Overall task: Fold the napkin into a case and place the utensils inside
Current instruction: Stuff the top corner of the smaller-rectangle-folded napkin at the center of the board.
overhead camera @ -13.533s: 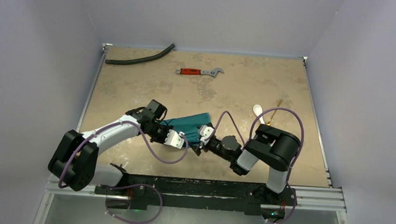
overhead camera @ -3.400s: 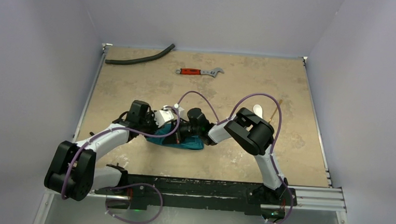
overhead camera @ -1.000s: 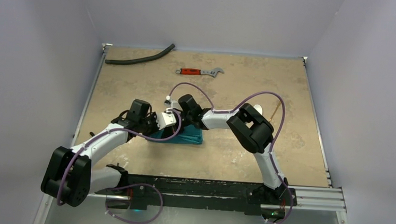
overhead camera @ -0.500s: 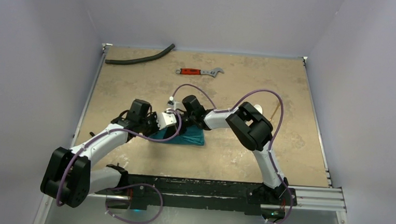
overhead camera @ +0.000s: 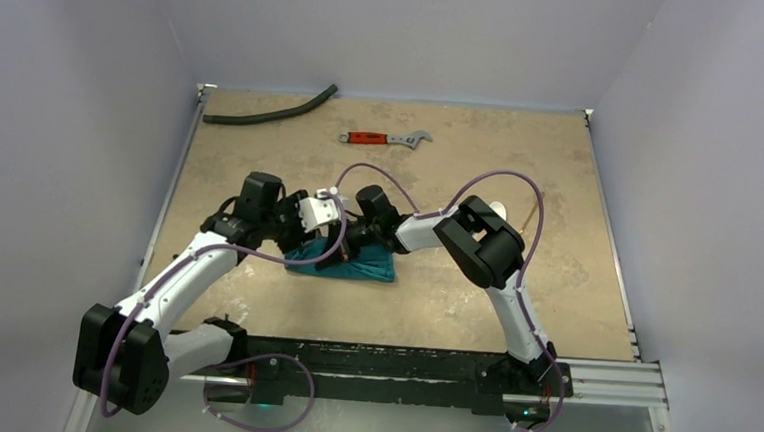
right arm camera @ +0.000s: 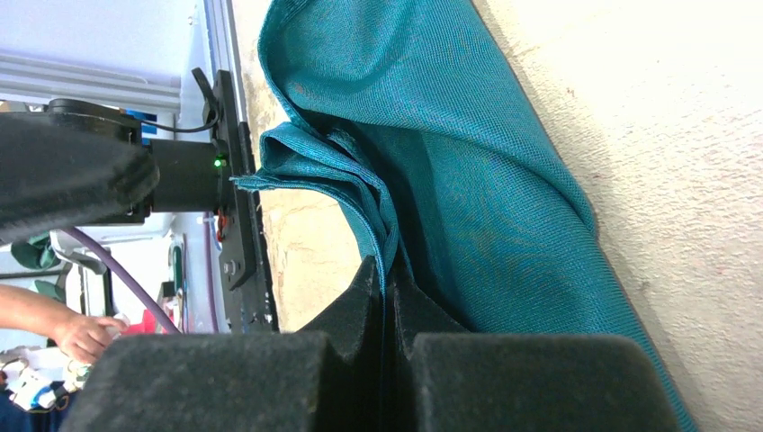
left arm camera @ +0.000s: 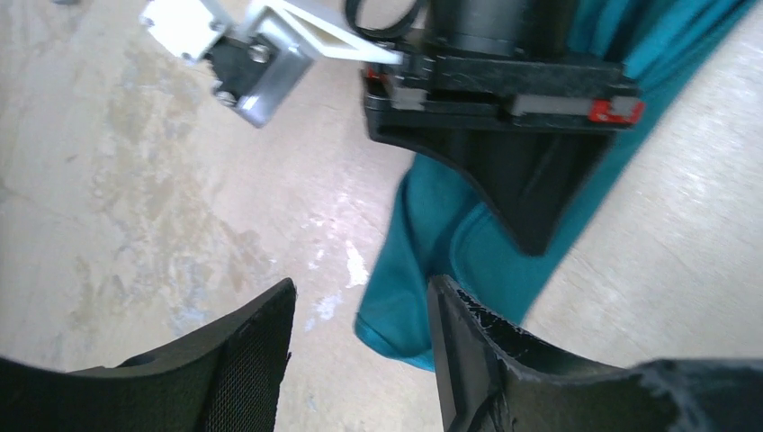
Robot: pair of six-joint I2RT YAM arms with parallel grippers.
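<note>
The teal napkin point(overhead camera: 360, 265) is lying bunched in loose folds on the table point(overhead camera: 452, 311), a little left of centre and between the two arms. The right gripper point(right arm camera: 385, 306) is reaching across from the right and is pinching a raised fold of the cloth, its black fingers pressed tight together with only fabric showing between them. The left gripper point(left arm camera: 360, 360) is hanging just above the napkin's left end with its jaws standing apart and nothing in them; a corner of the cloth and bare tabletop are showing through the gap, though it is hard to tell whether either fingertip is brushing the fabric. The white spoon point(overhead camera: 499, 207) and the wooden utensil point(overhead camera: 531, 215) are sitting side by side on the table to the right, well apart from the napkin and partly hidden behind the right arm's elbow. A red-handled wrench point(overhead camera: 383, 137) and a black hose point(overhead camera: 269, 115) are lying near the far edge.
</note>
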